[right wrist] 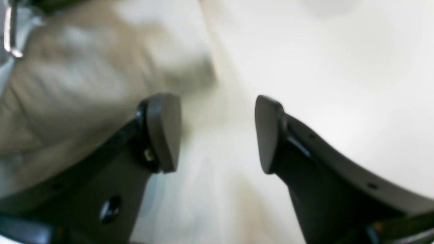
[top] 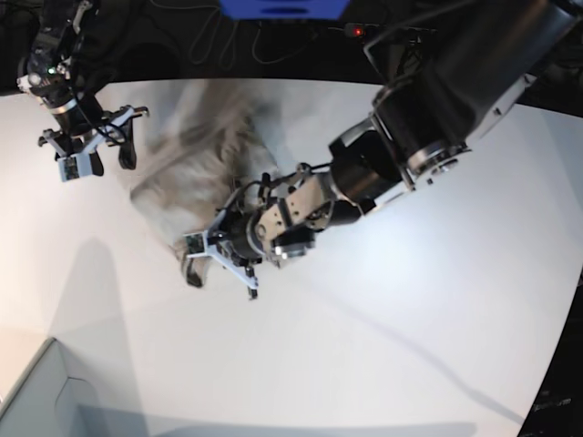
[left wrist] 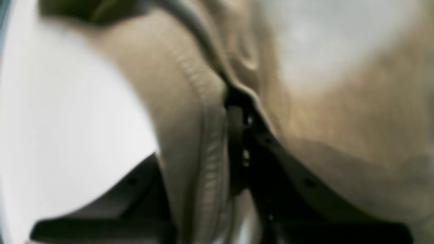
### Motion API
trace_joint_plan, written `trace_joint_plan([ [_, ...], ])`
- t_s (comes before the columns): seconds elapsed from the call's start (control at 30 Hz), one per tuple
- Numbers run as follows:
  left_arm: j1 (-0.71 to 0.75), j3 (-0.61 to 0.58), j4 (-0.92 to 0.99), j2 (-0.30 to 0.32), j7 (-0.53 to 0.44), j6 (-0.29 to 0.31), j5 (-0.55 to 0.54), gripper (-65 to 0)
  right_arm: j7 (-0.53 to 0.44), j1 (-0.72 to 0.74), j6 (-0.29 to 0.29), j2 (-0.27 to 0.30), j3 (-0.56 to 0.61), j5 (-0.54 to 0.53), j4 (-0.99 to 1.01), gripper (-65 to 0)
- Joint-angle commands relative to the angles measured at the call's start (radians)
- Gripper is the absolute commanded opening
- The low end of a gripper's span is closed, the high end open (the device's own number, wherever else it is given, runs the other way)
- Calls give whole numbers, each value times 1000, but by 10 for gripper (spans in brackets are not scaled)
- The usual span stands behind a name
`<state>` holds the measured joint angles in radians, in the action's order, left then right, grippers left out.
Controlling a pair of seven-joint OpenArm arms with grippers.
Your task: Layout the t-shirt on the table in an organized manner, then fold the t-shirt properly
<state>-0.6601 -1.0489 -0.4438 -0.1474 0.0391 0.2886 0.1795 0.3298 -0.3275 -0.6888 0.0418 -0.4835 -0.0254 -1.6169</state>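
While the white table [top: 392,319] fills nearly the whole base view, with a curved far edge against a dark background, the t-shirt [top: 196,173] lies bunched on its far left part, blurred in that view. It is a crumpled beige-grey heap, not spread flat, and one end of it reaches toward the near side, where the left gripper [top: 211,258] meets it. A grey box corner [top: 41,396] shows at the near left of the table, well apart from the shirt.

From the upper right of the base view the left arm [top: 428,118] stretches across the table to the heap's near edge. Seen from the left wrist camera, the left gripper [left wrist: 237,112] is pressed together on a stitched hem of the t-shirt [left wrist: 190,112], with cloth draping on both sides of the dark jaws and the white table [left wrist: 67,118] beyond.

At the far left corner the right gripper [top: 96,150] hangs just beside the heap's far end. Its wrist view shows the right gripper [right wrist: 217,134] spread wide with nothing between the pads [right wrist: 164,130], blurred shirt fabric [right wrist: 74,88] under one side and table [right wrist: 339,67] under the other.
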Motion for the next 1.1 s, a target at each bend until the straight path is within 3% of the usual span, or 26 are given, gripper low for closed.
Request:
trace_joint_plan([
  [0.0, -31, 3, -17, -10, -5, -13, 22, -626, -19, 1, -9, 7, -2, -17, -18, -306],
  [0.07, -28, 2, -79, -10, -3, -13, 33, -565, -22, -15, -9, 7, -2, -17, -18, -306],
  [0.2, -23, 6, -148, -10, 2, -13, 28, -382, -24, -25, -9, 8, -2, -14, -20, -306],
  [0.4, -23, 6, -161, -10, 3, -13, 33, -229, -22, -26, -9, 8, -2, -12, -24, -306],
  [0.6, -22, 77, -306, 12, 5, -13, 28, -207, -19, -26, -9, 7, -2, -12, -102, -306],
  [0.93, 210, 611, -634, 118, 6, -16, 28, -208, -19, 29, -9, -21, 50, -12, -116, -314],
  [1.07, 371, 846, -794, 151, 18, -16, 30, -208, -19, 77, -9, -21, 124, -12, -110, -430],
])
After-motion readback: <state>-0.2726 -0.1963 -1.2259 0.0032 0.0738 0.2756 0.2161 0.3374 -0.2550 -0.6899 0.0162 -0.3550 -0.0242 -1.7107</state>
